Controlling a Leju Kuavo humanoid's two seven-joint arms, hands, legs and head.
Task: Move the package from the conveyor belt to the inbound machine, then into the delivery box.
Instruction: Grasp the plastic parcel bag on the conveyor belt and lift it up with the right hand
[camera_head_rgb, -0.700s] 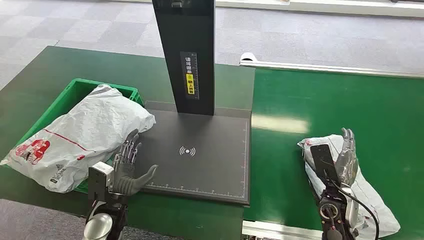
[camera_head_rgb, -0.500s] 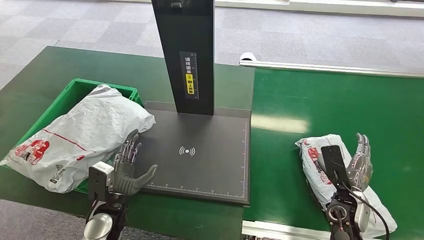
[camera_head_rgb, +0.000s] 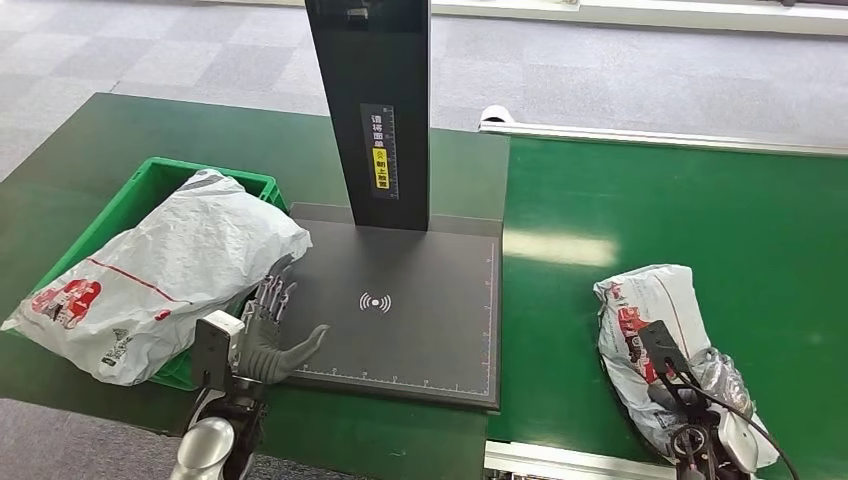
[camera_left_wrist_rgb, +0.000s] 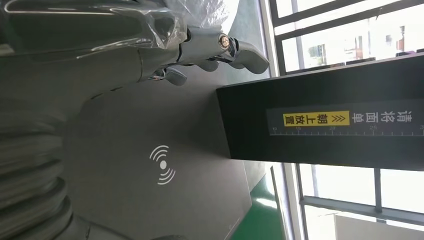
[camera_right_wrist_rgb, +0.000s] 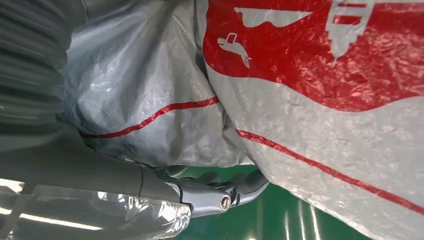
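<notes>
Right hand sits at five o'clock in the head view, its fingers open at the near end of the package; the right wrist view shows a finger at the edge of the crinkled white-and-red plastic. That package lies on the green conveyor belt, at three o'clock from the inbound machine. Left hand hovers with fingers spread and nothing in it over the machine's dark plate at its seven o'clock corner. At nine o'clock, a second white bag rests across the green delivery box on the counter
</notes>
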